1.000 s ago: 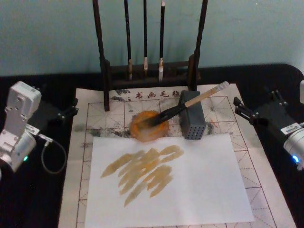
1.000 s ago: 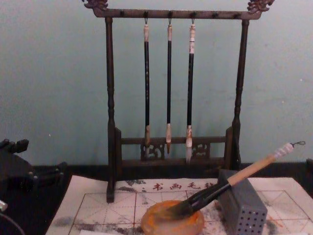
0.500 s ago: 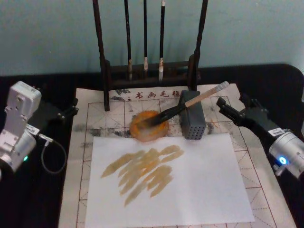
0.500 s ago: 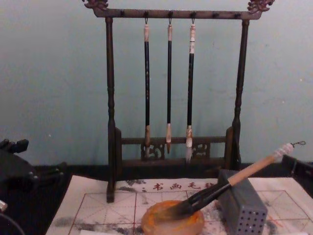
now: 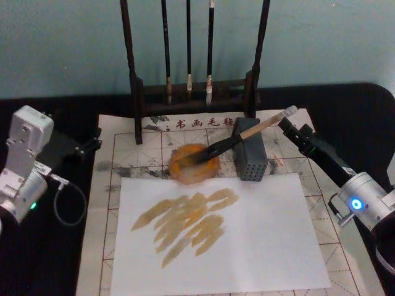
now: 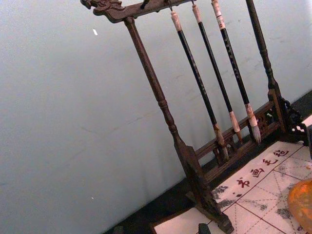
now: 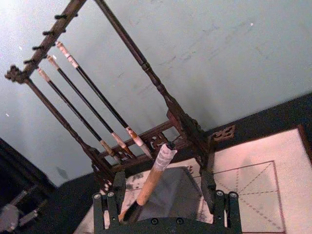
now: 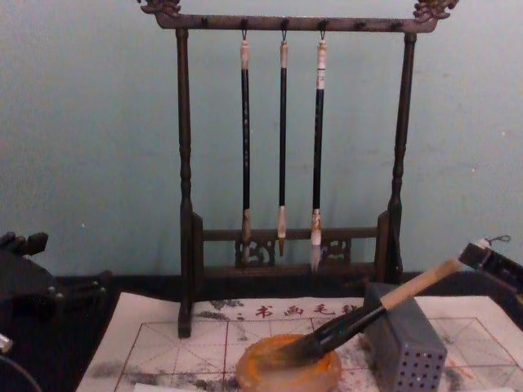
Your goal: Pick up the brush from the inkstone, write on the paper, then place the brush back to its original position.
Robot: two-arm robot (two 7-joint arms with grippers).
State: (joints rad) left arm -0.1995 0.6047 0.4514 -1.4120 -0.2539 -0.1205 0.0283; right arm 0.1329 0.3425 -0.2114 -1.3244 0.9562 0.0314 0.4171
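The black table [image 5: 43,271] runs out of the head view on every side but the far one. On it lies the paper [image 5: 148,145], a gridded sheet with a row of printed characters along its far edge. A plain white sheet [image 5: 265,246] with yellow-brown strokes covers much of its middle, and the frame cuts off its near corners. A dark wooden rack [image 8: 185,163] stands at the paper's far edge. The head view crops its top bar, while the chest view shows it whole.

The left tool [image 5: 92,140] is parked over the table just off the paper's left edge, well apart from the brush. It is open. The right tool [image 5: 295,126] is at the paper's far right corner. Its fingers [image 7: 118,192] are spread apart on either side of the brush's white-wrapped end. Whether either one touches the brush cannot be made out.

A grey block [image 5: 250,157] with perforations stands on the paper just right of the inkstone [image 5: 191,174]. The inkstone sits between the rack and the white sheet, and the chest view cuts off its near rim.

The brush [image 5: 244,133] lies slanted. Its dark tip is in the inkstone, where hair and ink stain blur together. Its handle leans across the block's top, and its end is raised to the right. In the chest view the right tool hides most of the wrapped end, with the cord loop [image 8: 497,239] peeping above it.

Three thin brushes [image 8: 282,139] hang from the rack.
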